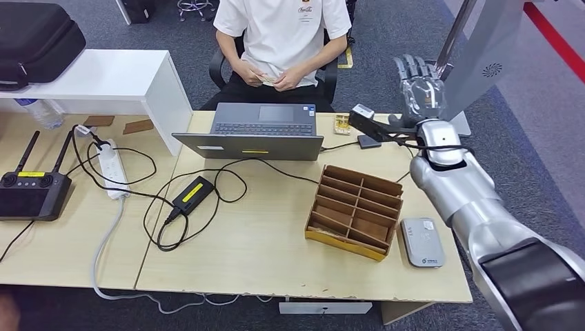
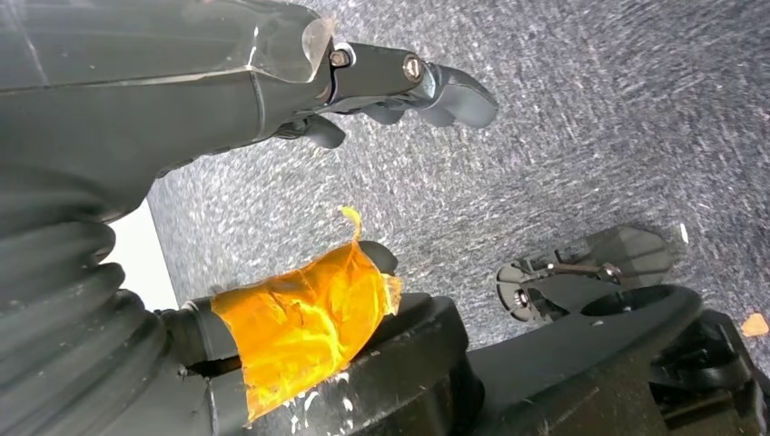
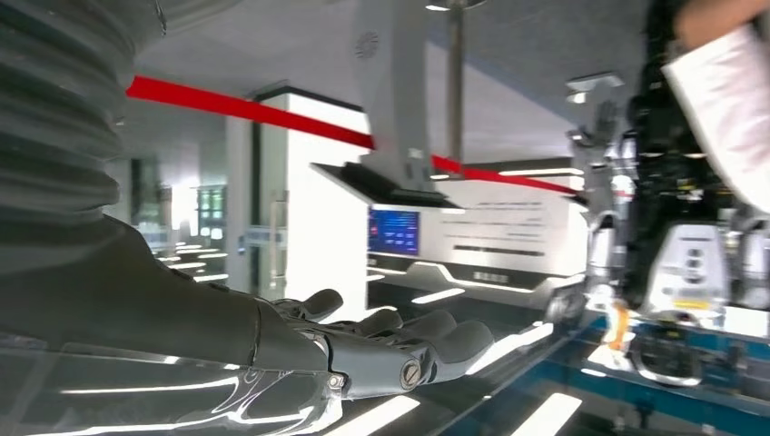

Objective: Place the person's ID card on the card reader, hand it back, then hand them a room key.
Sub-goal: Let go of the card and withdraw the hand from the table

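Head view: we see the right hand point(image 1: 418, 86) raised past the desk's far right edge, fingers extended and apart, grasping nothing; we judge it is sweeping through the air. The person sits behind the laptop point(image 1: 256, 131), both hands together at the lap around something small and pale, perhaps the card point(image 1: 265, 81); we cannot tell for sure. One reader point(image 1: 422, 241) lies flat near the desk's front right corner, just beside one wooden rack point(image 1: 355, 210), within reach of the right arm, which we take to be the reason for its place; the key we cannot pick out, and whether the rack's slots hold any is too small to tell. We count one laptop, one power strip point(image 1: 112, 167), one charger point(image 1: 192, 195), one remote point(image 1: 31, 193).

Left wrist view: the left hand point(image 2: 390, 91) hangs over grey carpet, fingers loosely bent and released, holding nothing; one orange tape band wraps its thumb; we judge this arm idle.

Right wrist view: the right hand's fingers point(image 3: 399, 341) lie outstretched and empty, the hand in mid-swing; a white sleeve point(image 3: 726, 100) shows beyond them.
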